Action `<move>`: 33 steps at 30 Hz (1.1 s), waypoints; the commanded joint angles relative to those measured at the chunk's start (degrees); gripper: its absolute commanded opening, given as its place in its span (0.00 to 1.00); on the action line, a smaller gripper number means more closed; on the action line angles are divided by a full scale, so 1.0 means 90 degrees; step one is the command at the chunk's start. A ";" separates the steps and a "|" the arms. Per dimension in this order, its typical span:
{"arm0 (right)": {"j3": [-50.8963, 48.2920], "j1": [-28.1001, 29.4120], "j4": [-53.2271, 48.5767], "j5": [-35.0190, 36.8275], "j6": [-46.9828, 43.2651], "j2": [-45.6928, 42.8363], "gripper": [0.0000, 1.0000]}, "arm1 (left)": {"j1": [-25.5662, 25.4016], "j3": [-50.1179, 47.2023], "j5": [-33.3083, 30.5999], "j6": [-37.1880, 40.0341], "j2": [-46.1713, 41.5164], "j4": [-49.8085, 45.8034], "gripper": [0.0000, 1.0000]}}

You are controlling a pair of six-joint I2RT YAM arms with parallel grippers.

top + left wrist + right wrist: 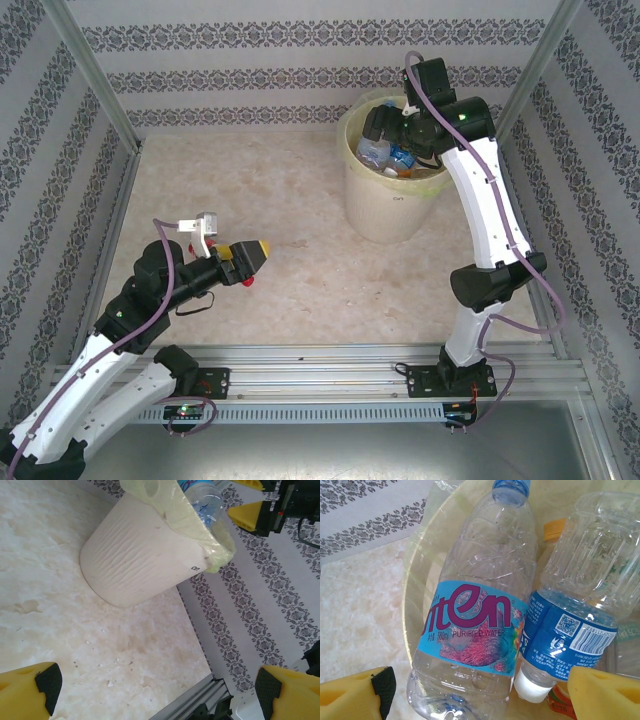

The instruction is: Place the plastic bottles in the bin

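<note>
Drop-off step, prob. done: R fingers [350, 695] hang wide over the bin [385, 205], gripping nothing; plastic bottles [470, 625] lie inside it. L fingers [25, 692] wide, empty, above counter [250, 200]. Next: lift R arm out w/o snagging bag [172, 512].

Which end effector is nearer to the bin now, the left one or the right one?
Right. The right end effector hangs over the bin's open top, above the bottles inside. The left end effector is far from it, over the table's near left part.
</note>
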 commanded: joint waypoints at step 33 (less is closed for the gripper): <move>-0.7582 0.1196 0.2563 -0.2530 -0.0885 -0.6261 0.98 | 0.3110 -0.0087 -0.0685 0.0258 0.2578 -0.2126 1.00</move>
